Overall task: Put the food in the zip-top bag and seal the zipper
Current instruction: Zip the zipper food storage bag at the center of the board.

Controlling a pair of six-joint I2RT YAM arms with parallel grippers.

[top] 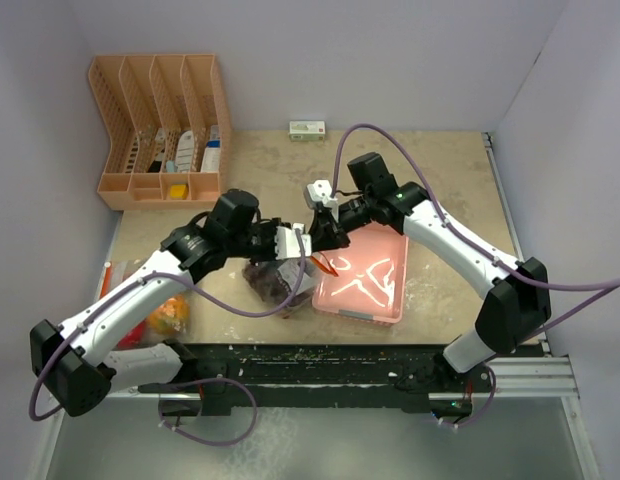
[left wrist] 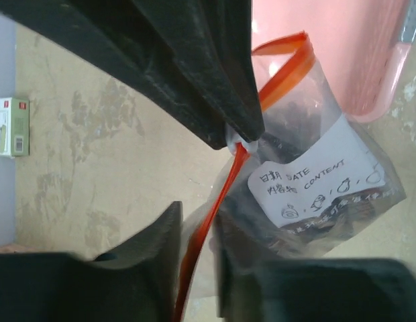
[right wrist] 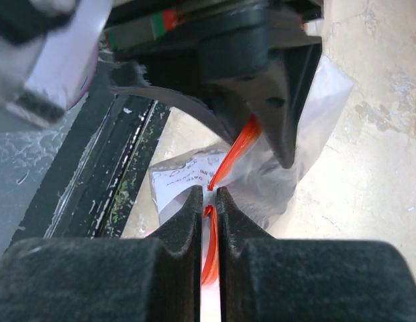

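On the mottled table [top: 450,180], the bag [top: 273,283] of dark food [left wrist: 288,127] sags, light and slippery; its stiffer orange zipper [right wrist: 238,144] looks the best hold. Right tool [right wrist: 208,194] clamps it; left tool [left wrist: 198,228] straddles it, jaws apart.

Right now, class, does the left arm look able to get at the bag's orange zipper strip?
Likely yes: the orange zipper strip runs between the fingers of the left pincer, nothing intervening, while the right pincer clamps it further along.
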